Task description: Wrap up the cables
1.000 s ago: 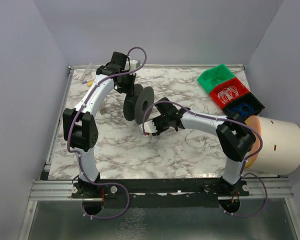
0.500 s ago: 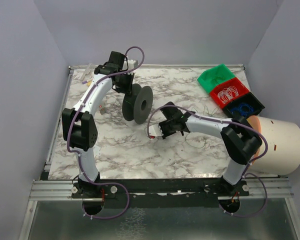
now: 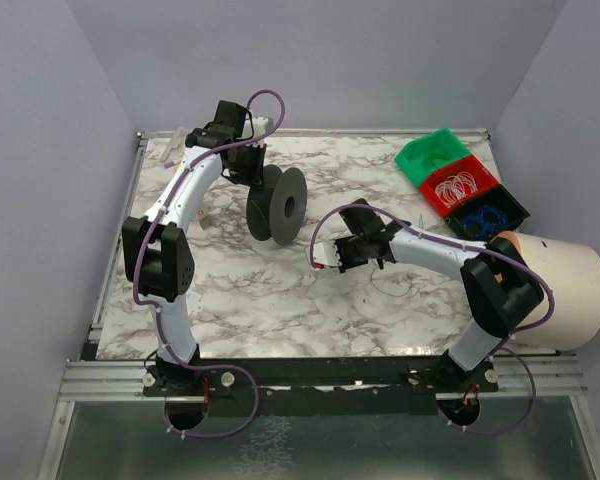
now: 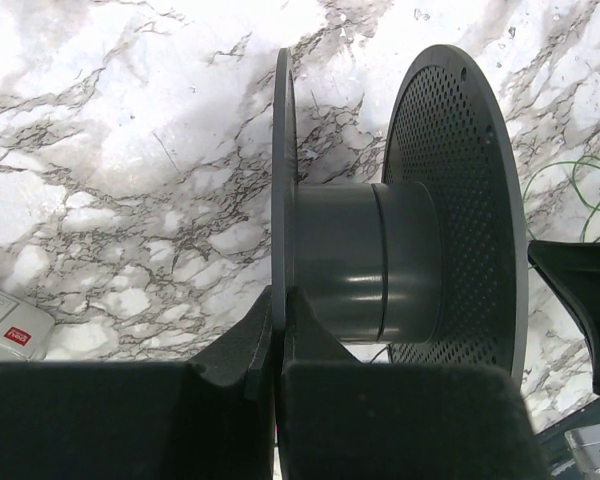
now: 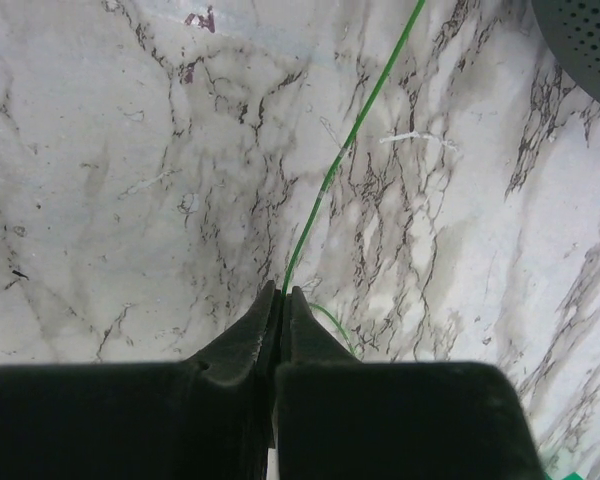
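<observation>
One thin green cable [image 5: 355,130] runs toward 1 o'clock from the right gripper [image 5: 280,295], whose jaws are pinched tight on it. The left gripper [image 4: 277,300] is clamped on one flange of the single black plastic spool [image 4: 360,260]. Three bins sit at 2 o'clock on the white marble table [image 3: 260,290]: a green bin [image 3: 432,155], a red bin [image 3: 477,180] and a black bin [image 3: 490,213].

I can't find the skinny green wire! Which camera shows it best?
The right wrist view: the green wire runs clear and close up from the shut right claw. The left wrist view catches only green loops at its edge; the top view barely shows it.
</observation>
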